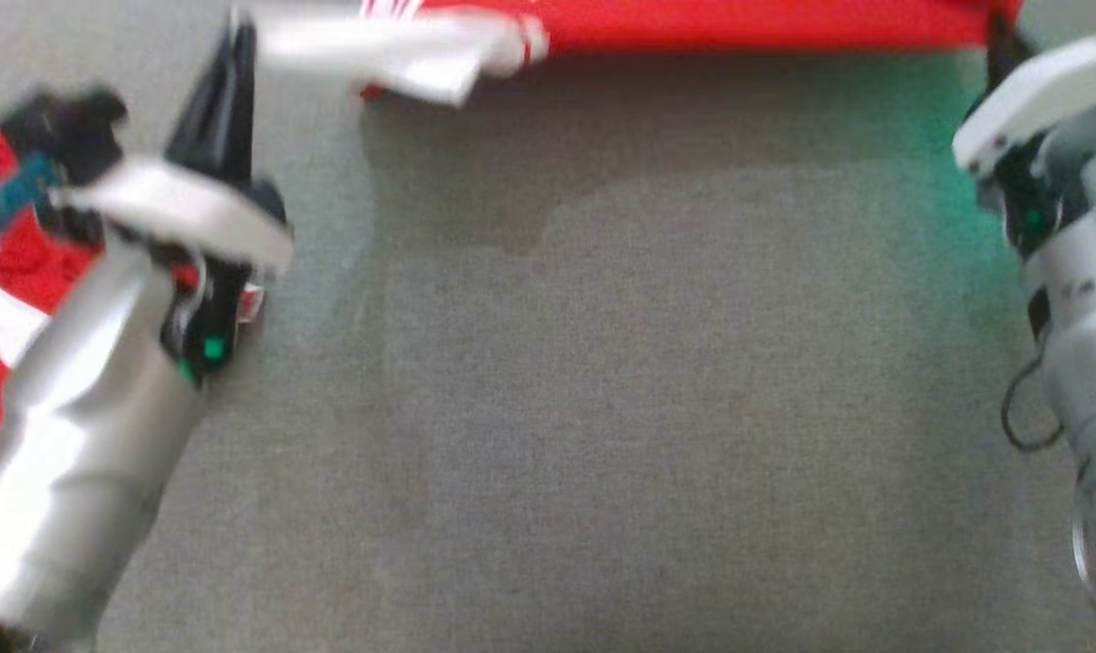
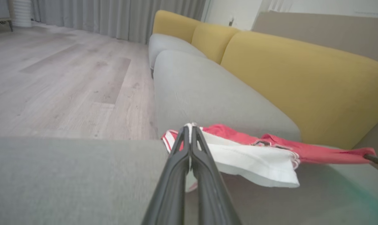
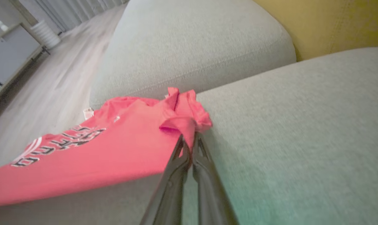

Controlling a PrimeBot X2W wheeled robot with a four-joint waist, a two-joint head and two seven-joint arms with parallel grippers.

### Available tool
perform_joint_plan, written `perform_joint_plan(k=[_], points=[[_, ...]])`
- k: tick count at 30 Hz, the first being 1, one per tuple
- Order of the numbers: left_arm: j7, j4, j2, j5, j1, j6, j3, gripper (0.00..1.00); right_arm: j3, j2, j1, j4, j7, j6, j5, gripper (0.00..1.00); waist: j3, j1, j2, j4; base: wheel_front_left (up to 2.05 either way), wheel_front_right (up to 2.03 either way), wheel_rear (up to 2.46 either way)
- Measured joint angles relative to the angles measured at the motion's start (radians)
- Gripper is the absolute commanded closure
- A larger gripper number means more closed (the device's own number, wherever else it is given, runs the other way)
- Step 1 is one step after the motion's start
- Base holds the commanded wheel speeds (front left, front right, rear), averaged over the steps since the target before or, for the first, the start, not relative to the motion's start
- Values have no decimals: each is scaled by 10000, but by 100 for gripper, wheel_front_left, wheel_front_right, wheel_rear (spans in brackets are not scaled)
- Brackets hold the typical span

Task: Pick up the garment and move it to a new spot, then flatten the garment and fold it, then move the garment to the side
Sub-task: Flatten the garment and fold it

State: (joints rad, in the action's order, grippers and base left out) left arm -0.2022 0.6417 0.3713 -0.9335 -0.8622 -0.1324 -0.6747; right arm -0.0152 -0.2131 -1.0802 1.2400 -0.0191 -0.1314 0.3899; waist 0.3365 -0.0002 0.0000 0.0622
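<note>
Two grippers: the left gripper (image 1: pixel 235 45) and right gripper (image 1: pixel 996 41) are each pinched tight on cloth, one at each end.
Left grip: bites a white trimmed edge. Sleeve or hem, can't tell which.
Right grip: clamped on a bunched-up red corner.
Garment (image 1: pixel 738 23): red and white jersey with lettering, strung between the two at the far side. Going by the shadow under it, it's lifted off the grey seat cushion (image 1: pixel 602 408).
Why held like that: my guess is two corners pulled apart keep it taut so it lays down flat. So this is carry/spread, folding not started.
Landing zone: the stretch of cushion nearer the robot is bare, decent spot to lay it.
Near left: red and white cloth (image 1: pixel 4 272) under the left arm. Can't tell if it's the same jersey; it might snag or drag.
Further: second grey cushion (image 2: pixel 207 87), then the yellow backrest (image 2: pixel 301 78), which could crowd the far edge.
Far: wood floor (image 2: pixel 51 78), curtains (image 2: pixel 113 15), pale cabinet (image 3: pixel 7 59), all well apart from the work.
</note>
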Motion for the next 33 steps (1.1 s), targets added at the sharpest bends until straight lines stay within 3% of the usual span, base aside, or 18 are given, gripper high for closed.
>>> perform_joint_plan(k=[11, 18, 33], points=[[359, -1829, 1453, -190, 2212, 0, -1948, 100, -1722, -767, 2702, -1185, -1900, -2, 1465, 100, -1394, 1, 0, 143, 0, 0, 0], [934, -3001, 2119, -242, 3437, 23, -2474, 100, -2477, -1519, 4280, -2299, -2742, -2, 2449, 100, -2296, 1, 0, 312, 0, 0, 0], [2717, -6625, 3910, -1237, 5607, 1126, -3037, 100, -2859, -2782, 7059, -4771, -4533, -2, 4295, 100, -3868, 2, 0, 316, 0, 0, 0]])
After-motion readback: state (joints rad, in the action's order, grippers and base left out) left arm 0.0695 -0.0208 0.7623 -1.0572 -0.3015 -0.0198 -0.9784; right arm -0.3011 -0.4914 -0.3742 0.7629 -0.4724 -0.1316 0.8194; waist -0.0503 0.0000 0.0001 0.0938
